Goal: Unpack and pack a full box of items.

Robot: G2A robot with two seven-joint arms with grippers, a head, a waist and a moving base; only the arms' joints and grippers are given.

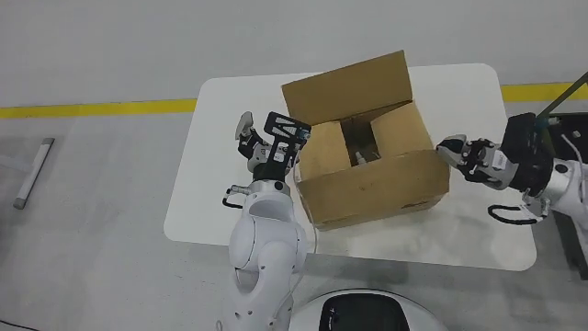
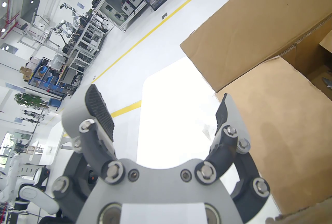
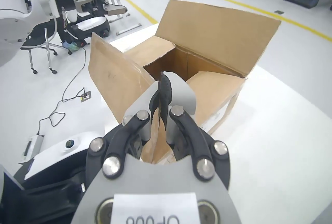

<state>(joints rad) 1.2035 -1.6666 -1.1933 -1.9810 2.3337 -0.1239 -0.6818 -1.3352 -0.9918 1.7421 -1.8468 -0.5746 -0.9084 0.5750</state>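
Right pincer (image 3: 161,85): pads pressed together, apparently nipping the end of the near flap (image 3: 114,77) of the box (image 1: 367,193). Left pincer (image 2: 158,95): fingers spread, holding nothing, just beside the box's other end. The box sits mid-table (image 1: 211,193) with its far flap (image 1: 344,87) upright. Judgement: early stage, opening underway, unpacking not yet begun and repacking all to come. The top view shows what the right wrist view also does: two short flaps (image 1: 323,152) lean inward over the opening and partly cover it. The right wrist view gives the pinch most clearly. The left wrist view glimpses a small grey item (image 2: 326,81) inside, which cannot be identified.
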